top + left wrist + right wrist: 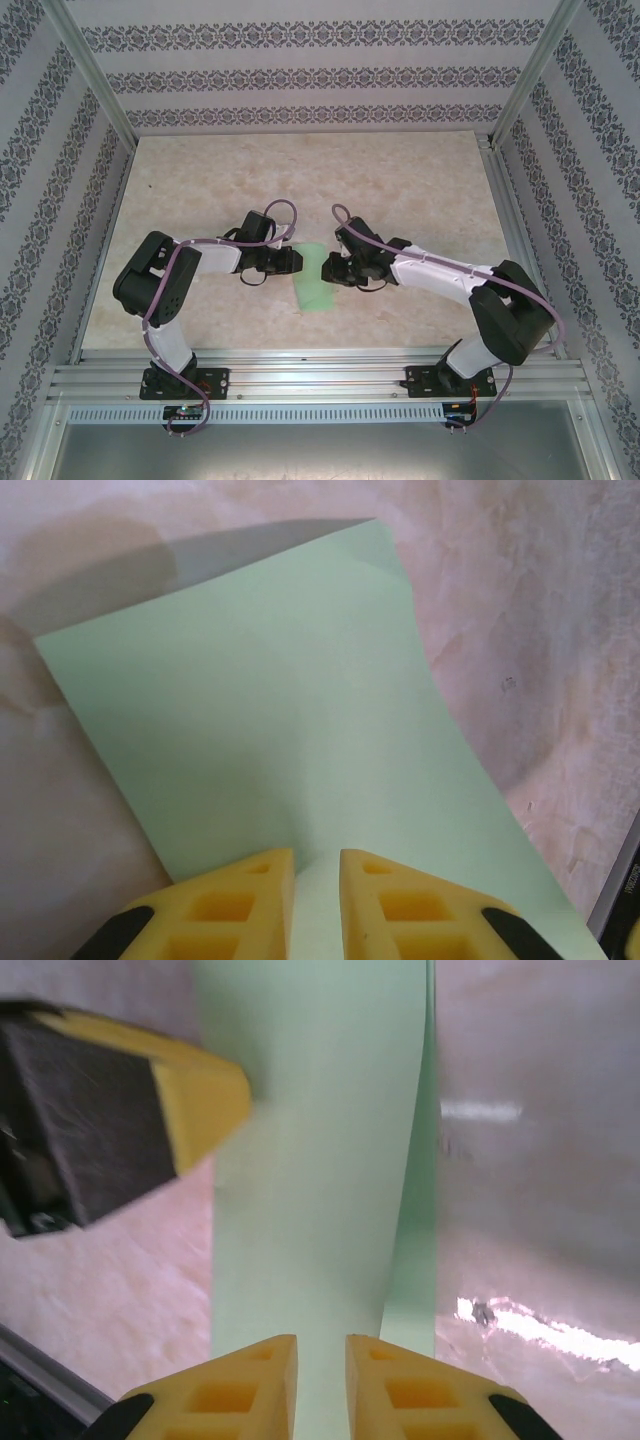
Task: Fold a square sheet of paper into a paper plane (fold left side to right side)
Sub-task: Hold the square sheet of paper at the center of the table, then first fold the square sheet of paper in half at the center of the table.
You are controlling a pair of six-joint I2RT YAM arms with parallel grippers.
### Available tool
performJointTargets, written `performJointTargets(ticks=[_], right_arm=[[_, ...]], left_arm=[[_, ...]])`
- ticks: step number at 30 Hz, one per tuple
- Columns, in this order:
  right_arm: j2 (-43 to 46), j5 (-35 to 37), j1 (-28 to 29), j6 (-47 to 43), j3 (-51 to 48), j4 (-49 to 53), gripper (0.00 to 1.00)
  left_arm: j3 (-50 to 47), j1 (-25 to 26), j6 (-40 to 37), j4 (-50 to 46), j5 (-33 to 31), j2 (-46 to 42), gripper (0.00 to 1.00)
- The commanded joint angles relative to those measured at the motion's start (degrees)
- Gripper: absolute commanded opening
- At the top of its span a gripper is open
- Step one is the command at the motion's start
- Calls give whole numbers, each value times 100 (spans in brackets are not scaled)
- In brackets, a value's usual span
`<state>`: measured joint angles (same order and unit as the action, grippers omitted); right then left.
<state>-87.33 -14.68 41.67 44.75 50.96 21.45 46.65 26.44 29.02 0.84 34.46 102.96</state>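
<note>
The square sheet of paper (pixel 312 292), mint green, lies mid-table (pixel 400 180) in the top view, between the left gripper (pixel 293 262) and the right gripper (pixel 328 268), both at its far end.

Left wrist: the sheet (pixel 260 710) curves upward along its right side. The yellow fingers (pixel 255 905) stand a narrow slit apart over it, and I cannot tell whether they clamp it.

Right wrist: the sheet (pixel 310 1160) runs as a doubled strip. Its fingers (pixel 250 1390) are likewise nearly together, grip unclear, and the left gripper's finger (pixel 200 1100) is at the sheet's left edge.

Mint-green square sheet of paper (pixel 313 278), seen as narrow strip, near centre of table (pixel 300 170). Left end effector (pixel 293 260) at its upper left edge, right end effector (pixel 330 268) at upper right edge.
</note>
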Motion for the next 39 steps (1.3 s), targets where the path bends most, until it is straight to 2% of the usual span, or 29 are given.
performJointTargets(ticks=[1,8,20,30,39], right_arm=[[-73,-58,-207,-297,283,-33,19],[-1063,-400,-387,-134,768,-812,13],[-2354,-598,-417,24,1624,-1025,12],[-2904,-441,-458,-49,1724,-784,12],[-3099,-297,-463,-127,1607,-563,11]], left_arm=[[-182,116,-80,-36,-409,261,19],[-162,159,-80,-116,-467,249,19],[-101,230,-105,-241,-580,251,19],[-127,245,-198,-212,-555,117,19],[-547,291,-287,136,-308,-588,23]])
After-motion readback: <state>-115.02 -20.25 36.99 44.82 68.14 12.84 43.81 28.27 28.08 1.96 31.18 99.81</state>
